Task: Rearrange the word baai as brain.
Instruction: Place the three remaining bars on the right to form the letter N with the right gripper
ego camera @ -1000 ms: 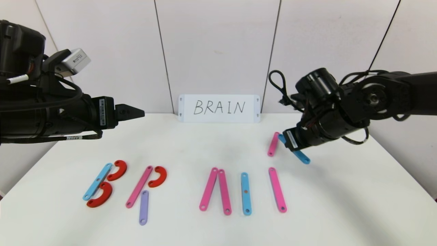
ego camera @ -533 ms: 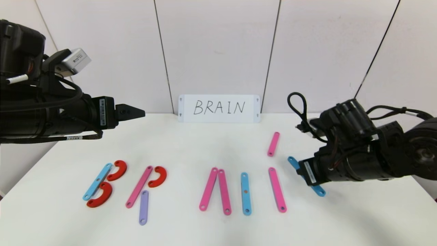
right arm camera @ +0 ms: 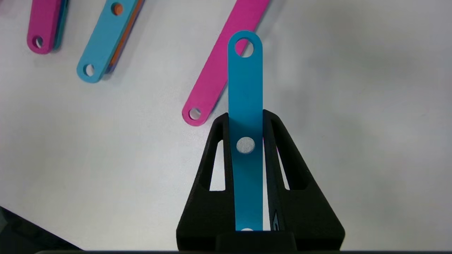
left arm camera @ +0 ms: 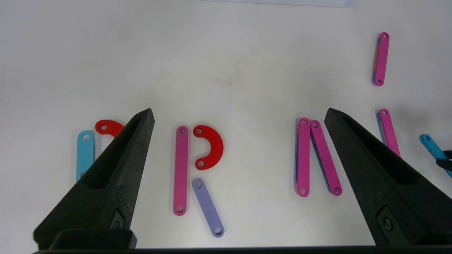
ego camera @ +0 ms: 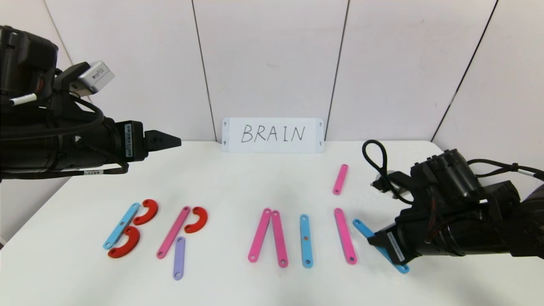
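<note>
The letters lie in a row near the table's front. They start with a light-blue strip [ego camera: 121,225] and two red curves [ego camera: 146,211]. Then come a pink strip [ego camera: 173,232], a red curve [ego camera: 197,219] and a purple strip [ego camera: 179,258]. After them lie two leaning pink strips [ego camera: 260,234], a blue upright [ego camera: 306,240] and a pink upright [ego camera: 345,236]. My right gripper [ego camera: 374,240] is shut on another light-blue strip [right arm camera: 245,88], held slanted low beside that pink upright [right arm camera: 222,67]. My left gripper [left arm camera: 239,111] hovers open and empty at the back left [ego camera: 176,140].
A white card [ego camera: 273,134] with BRAIN handwritten on it stands against the back wall. A short pink strip [ego camera: 341,179] lies alone behind the right-hand letters. The table's right edge runs close behind my right arm.
My right gripper has carried the light-blue strip from beside the short pink strip forward and down to the right of the pink upright. The left arm has stayed still.
</note>
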Motion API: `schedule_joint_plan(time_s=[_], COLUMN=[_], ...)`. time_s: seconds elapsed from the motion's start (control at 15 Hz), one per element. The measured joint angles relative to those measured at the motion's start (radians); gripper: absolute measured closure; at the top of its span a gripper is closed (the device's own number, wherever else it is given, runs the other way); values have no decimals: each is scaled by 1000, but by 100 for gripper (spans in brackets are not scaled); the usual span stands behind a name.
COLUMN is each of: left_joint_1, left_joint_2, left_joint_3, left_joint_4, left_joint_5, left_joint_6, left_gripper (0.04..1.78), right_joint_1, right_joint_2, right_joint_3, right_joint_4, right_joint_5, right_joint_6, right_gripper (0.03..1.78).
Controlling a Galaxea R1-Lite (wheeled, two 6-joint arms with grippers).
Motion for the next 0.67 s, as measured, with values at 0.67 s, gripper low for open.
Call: schedule_joint_plan(time_s=[0.67], left_joint_1=[-4], left_joint_2=[13], left_joint_3=[4], left_joint_4=[-1], left_joint_5=[0], left_joint_6=[0], left_gripper=[13], right_joint_1=[-187], right_joint_2=[91], right_joint_3=[72], right_joint_4=[-166], right_joint_5=[89], right_joint_6=[-276], right_gripper=[153])
